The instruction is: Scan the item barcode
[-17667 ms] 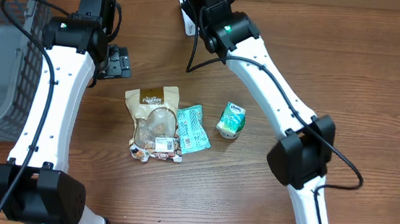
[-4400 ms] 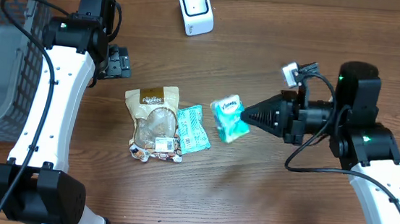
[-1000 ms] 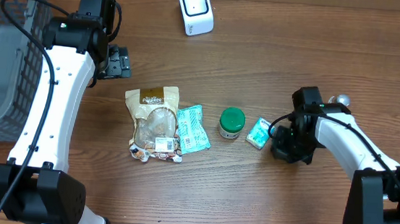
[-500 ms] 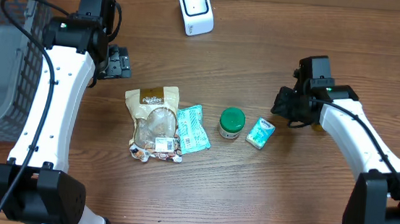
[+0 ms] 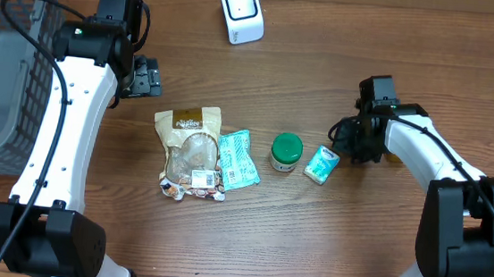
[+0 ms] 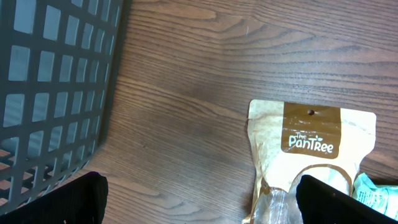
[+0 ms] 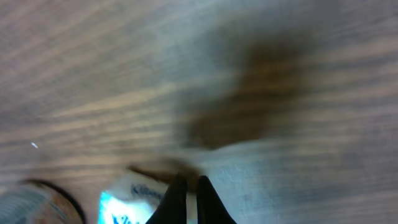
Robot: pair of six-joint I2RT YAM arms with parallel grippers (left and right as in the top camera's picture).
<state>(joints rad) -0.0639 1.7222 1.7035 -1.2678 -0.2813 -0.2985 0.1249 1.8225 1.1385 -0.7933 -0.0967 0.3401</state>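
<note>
Pincers: right gripper (image 7: 190, 182) is pressed together on nothing, tips low over the table (image 5: 247, 237) just beside the tissue pack (image 5: 321, 164). Left gripper (image 5: 148, 76) is spread wide and empty, parked near the basket (image 5: 0, 90) above the pouch (image 6: 311, 149).

Item: the tissue pack lies flat between the jar (image 5: 286, 151) and the right gripper. It is well apart from the scanner (image 5: 241, 11), which stands at the far edge. My guess is that this pack is the one to scan, since it sits nearest the working arm. No view shows a barcode, so I cannot tell which face carries it.

Step in hand, as I judge it: pick the pack up.
- The jaws must part before going down; closed as they are, they would only shove the pack.
- Come in from the right side, because the jar stands just beside the pack on the left.
- Grip across the narrow sides, leaving the broad faces bare for the scanner.
- The pack is soft, so squeeze lightly or it will buckle and crease the code.
- Lift clear, carry it to the scanner window, then turn it slowly until the code faces the window.
</note>
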